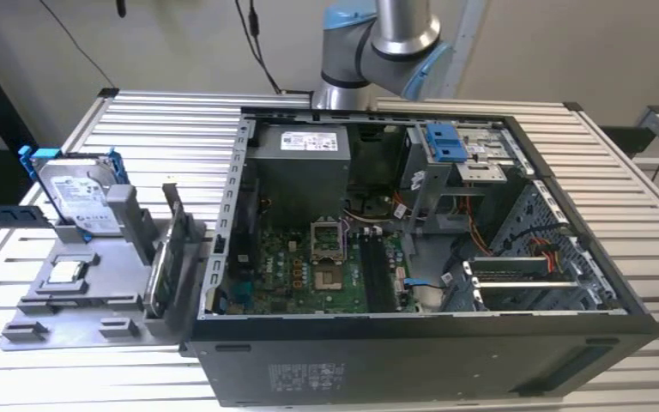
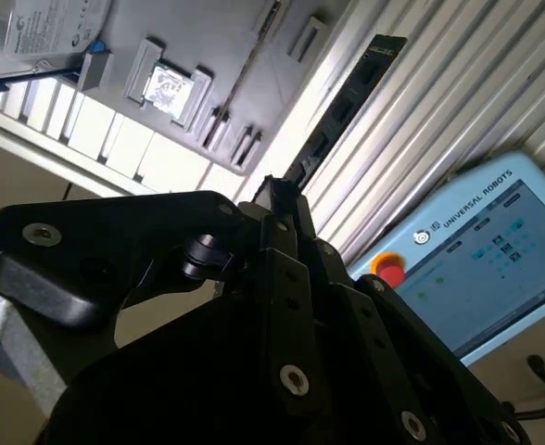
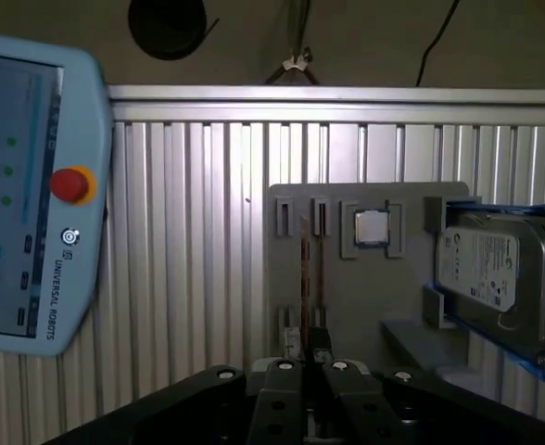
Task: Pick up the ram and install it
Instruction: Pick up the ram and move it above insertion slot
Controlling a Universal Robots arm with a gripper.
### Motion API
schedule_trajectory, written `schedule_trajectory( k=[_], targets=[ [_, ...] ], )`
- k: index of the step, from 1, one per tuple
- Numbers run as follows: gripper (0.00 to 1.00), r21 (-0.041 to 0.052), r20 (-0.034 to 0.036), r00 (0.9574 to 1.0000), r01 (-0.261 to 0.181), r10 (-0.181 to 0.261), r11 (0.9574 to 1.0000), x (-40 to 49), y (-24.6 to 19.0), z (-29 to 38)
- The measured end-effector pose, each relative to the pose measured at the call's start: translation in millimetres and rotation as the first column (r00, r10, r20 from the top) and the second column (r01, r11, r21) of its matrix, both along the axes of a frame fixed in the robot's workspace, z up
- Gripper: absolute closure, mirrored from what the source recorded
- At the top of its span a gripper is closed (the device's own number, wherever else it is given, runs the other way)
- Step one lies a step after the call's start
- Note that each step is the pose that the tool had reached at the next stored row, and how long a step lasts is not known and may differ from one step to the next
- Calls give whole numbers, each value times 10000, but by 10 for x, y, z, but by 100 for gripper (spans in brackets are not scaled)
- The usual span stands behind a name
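Observation:
In the second wrist view the ram (image 2: 347, 93) is a long dark stick with chips along its side, reaching out from my gripper (image 2: 274, 192), which is shut on it. In the first wrist view the ram (image 3: 319, 278) shows edge-on as a thin dark line running up from the gripper (image 3: 311, 368), between two slots of the grey holder tray (image 3: 347, 287) far below. In the exterior view the open computer case (image 1: 604, 283) lies on the table, with dark memory slots (image 1: 377, 266) on its green board.
The holder tray (image 1: 89, 296) carries a blue-framed hard drive (image 1: 78, 193), a processor chip (image 1: 66, 272) and an upright green card (image 1: 158, 279). A teach pendant (image 3: 31, 185) lies on the slatted table beside the tray. The arm's base (image 1: 359, 60) stands behind the case.

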State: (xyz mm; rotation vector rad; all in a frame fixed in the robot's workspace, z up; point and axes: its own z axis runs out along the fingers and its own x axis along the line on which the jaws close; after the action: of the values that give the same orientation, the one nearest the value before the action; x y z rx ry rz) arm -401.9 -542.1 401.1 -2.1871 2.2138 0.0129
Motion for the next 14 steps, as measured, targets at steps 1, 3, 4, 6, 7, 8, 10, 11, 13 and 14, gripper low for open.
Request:
schedule_trajectory(
  k=[1, 3, 4, 6, 7, 8, 10, 11, 13, 14],
  targets=[
    [86, 0, 0, 10000, 0, 0, 10000, 0, 0, 17],
    [86, 0, 0, 10000, 0, 0, 10000, 0, 0, 51],
    [86, 0, 0, 10000, 0, 0, 10000, 0, 0, 69],
    [86, 0, 0, 10000, 0, 0, 10000, 0, 0, 101],
    [86, 0, 0, 10000, 0, 0, 10000, 0, 0, 117],
    [86, 0, 0, 10000, 0, 0, 10000, 0, 0, 133],
    [86, 0, -1, 10000, 0, 0, 10000, 0, 0, 165],
    [86, -1, -1, 10000, 0, 0, 10000, 0, 0, 181],
    [86, 1, 1, 10000, 0, 0, 10000, 0, 0, 212],
    [86, 0, 0, 10000, 0, 0, 10000, 0, 0, 226]
  ],
)
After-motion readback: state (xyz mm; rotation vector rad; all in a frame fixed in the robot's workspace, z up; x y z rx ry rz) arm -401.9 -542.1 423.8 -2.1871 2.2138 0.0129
